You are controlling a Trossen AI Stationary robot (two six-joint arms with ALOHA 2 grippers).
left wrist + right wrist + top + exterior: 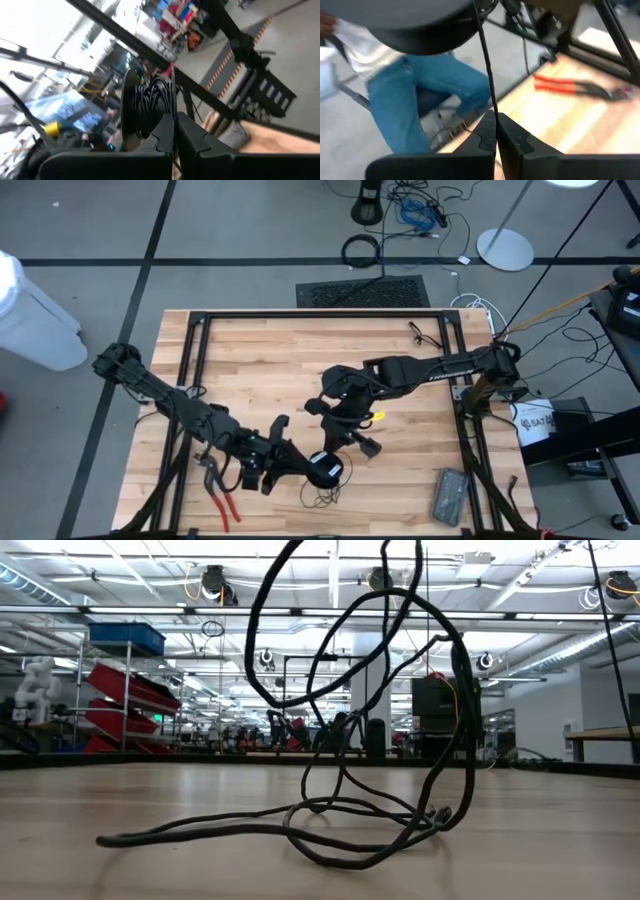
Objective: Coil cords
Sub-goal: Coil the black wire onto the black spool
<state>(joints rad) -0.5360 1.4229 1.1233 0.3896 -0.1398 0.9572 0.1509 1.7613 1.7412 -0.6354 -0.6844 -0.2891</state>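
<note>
cord (322, 498) near front table (400, 480) edge | left claw (300, 467) grips spool (324, 469) | right claw (495, 131) pinches cord

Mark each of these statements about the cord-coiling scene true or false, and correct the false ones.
1. The left gripper is shut on the cord wound on a round puck. True.
2. The right gripper stands wide open, clear of the cord. False: it is shut on a thin strand of the cord.
3. Red-handled pliers lie on the table near the left arm. True.
4. The whole cord is wound up. False: loose loops still sprawl on the table in the low view.
5. A grey case sits near the table's right front corner. True.
</note>
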